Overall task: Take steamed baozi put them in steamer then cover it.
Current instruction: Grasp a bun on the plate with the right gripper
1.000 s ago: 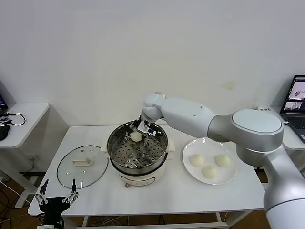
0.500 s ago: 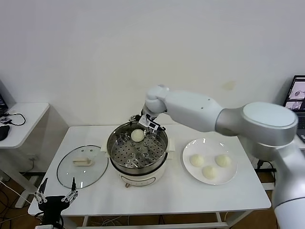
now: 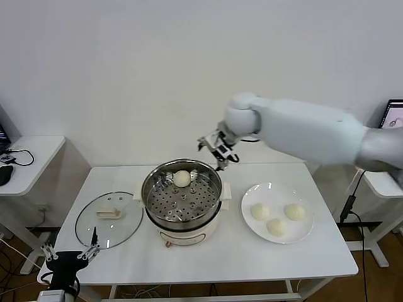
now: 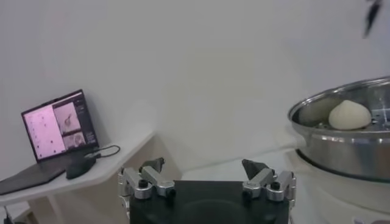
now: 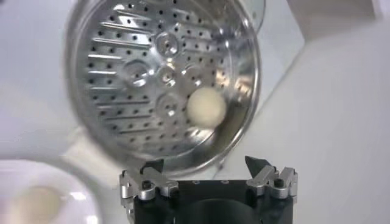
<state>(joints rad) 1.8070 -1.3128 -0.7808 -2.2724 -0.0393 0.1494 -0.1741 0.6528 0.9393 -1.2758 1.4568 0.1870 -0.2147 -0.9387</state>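
The left hand [image 3: 70, 256] is held well above table height off the front-left corner of the bench [image 3: 214, 255], its fingers spread wide and holding nothing. Just beyond it the cover [image 3: 109, 219] lies flat on the bench with its cream handle up, close beside the steamer [image 3: 182, 199]. On the steamer's perforated tray one baozi [image 3: 182, 178] sits against the far wall, leaving the rest of the tray bare. The right hand [image 3: 218, 148] hovers above and behind the steamer's far right rim, fingers wide and empty; its wrist view looks straight down on the tray and that lone bun. To the right, the white plate [image 3: 278, 192] carries three more baozi [image 3: 277, 219], set close together but apart.

The step in hand looks like the trip to the plate for a second bun. It would go best by coming down over one bun from above with fingers astride it, clear of its neighbours, closing gently so the soft dough is not dented, then setting it on bare tray beside the first one rather than on top.
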